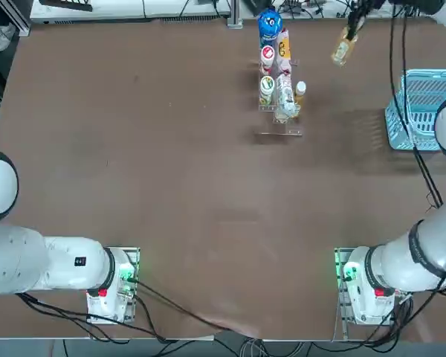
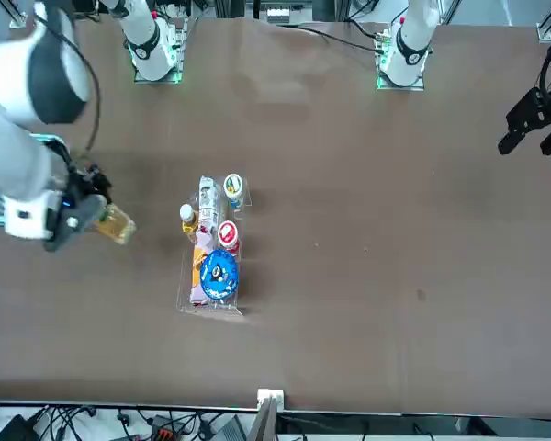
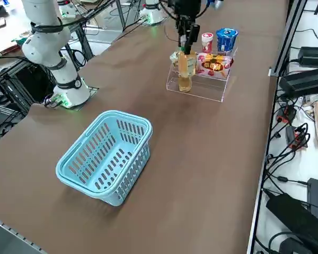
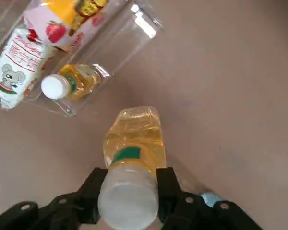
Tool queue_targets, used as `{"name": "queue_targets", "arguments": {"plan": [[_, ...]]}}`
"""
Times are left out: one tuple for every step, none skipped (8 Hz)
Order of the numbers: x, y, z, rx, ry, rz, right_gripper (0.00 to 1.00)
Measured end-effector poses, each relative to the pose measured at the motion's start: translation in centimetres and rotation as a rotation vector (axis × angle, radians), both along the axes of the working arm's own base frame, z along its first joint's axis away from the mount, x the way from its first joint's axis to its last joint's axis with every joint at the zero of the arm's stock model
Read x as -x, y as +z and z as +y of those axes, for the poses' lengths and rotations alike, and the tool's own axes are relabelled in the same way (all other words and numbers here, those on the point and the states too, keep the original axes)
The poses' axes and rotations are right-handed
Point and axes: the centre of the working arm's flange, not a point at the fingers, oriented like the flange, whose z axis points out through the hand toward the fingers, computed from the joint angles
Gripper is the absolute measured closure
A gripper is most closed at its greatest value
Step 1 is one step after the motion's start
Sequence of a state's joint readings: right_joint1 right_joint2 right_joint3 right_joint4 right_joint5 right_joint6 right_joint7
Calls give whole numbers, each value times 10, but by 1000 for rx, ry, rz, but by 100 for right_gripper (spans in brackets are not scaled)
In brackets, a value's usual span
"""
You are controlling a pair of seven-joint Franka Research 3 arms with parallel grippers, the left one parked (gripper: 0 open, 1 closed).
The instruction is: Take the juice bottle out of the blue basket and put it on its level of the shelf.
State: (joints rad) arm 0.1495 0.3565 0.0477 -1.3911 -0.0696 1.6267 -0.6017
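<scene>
Here we see the right gripper (image 4: 128,189) clamped by its black fingers (image 4: 169,184) around the white-capped neck of the small clear juice bottle of yellow-amber liquid (image 4: 132,143), which hangs in the air above the brown table (image 1: 171,186), clear of its surface. In the overhead view the held bottle (image 1: 344,49) is near the table's far edge, between the small clear tiered shelf (image 1: 281,123) and the light blue lattice-sided plastic basket (image 1: 422,108), which sits at the table's right edge with nothing visible inside it (image 3: 106,156). From the front camera the bottle (image 2: 116,223) hangs tilted just beside the shelf's side, not touching it. The shelf stands toward the far edge near the table's middle and already carries several drinks: a second slim amber bottle with a white cap (image 4: 72,82) on its low outer level, a white soft packet printed with a mouse (image 4: 15,67), a pink pouch with strawberries (image 4: 69,19), a red-and-white-lidded bottle (image 1: 267,54) and a big blue tub (image 1: 269,24) at the end nearest the far edge. In the side view the held bottle (image 3: 186,66) lines up in front of the shelf's lower step (image 3: 196,87).
</scene>
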Motion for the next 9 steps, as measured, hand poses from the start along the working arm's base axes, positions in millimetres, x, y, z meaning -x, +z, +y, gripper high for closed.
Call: {"name": "queue_targets", "arguments": {"plan": [[-4,-12,18,-10,88,-4,46],[-10,-26,30,-23,201,-10,46],[-16,-42,39,-34,298,-13,46],[-21,-55,44,-40,352,-15,46],[-26,-67,48,-44,387,-21,46],[-31,-75,50,-49,423,-36,46],[-36,-83,51,-53,452,-55,46],[-39,-90,55,-55,467,-68,46],[-40,-97,64,-57,480,-77,46]]}}
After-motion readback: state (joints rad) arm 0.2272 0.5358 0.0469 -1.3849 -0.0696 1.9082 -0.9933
